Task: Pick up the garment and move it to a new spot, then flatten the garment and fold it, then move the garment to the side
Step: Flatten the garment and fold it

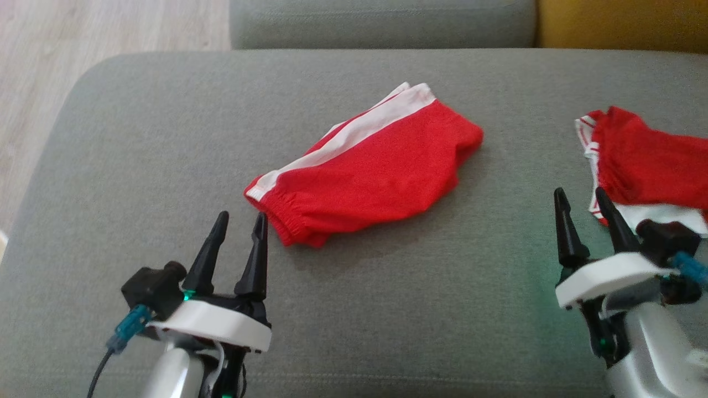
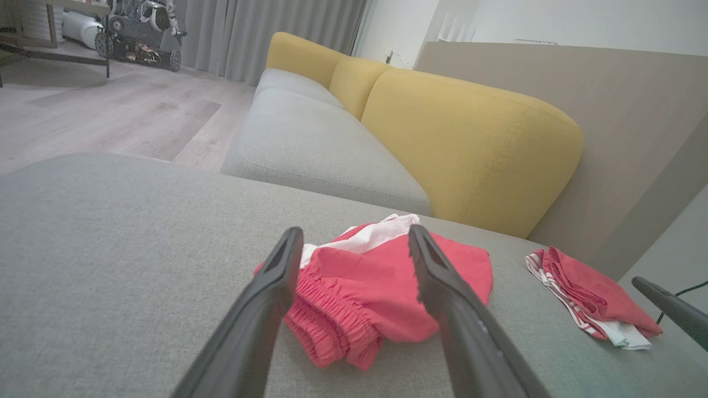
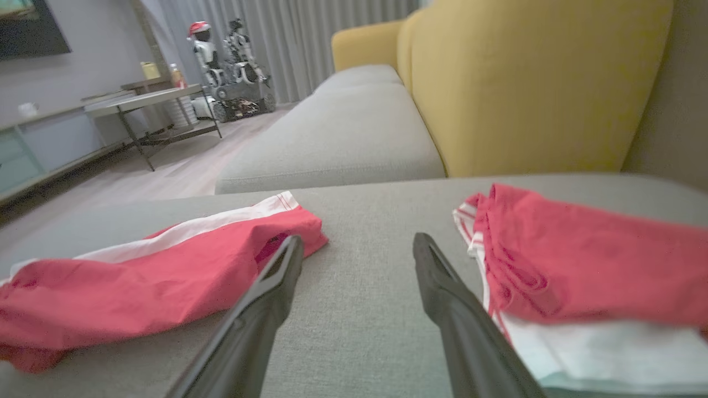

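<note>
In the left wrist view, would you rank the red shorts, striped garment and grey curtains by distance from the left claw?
1. Red shorts, centre, just ahead.
2. Striped garment, on the right.
3. Grey curtains, far upper left.

head downward, wrists low — sharing shorts (image 1: pixel 365 171)

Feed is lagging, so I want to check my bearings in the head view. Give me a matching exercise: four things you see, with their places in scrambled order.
Things:
1. red shorts
2. second red garment
3. yellow backrest
4. wooden floor

Places in the head view:
A. top right corner
B. middle of the grey cushion
C. top left corner
D. right side of the cushion

Pairs: 1-B; 2-D; 3-A; 4-C
</note>
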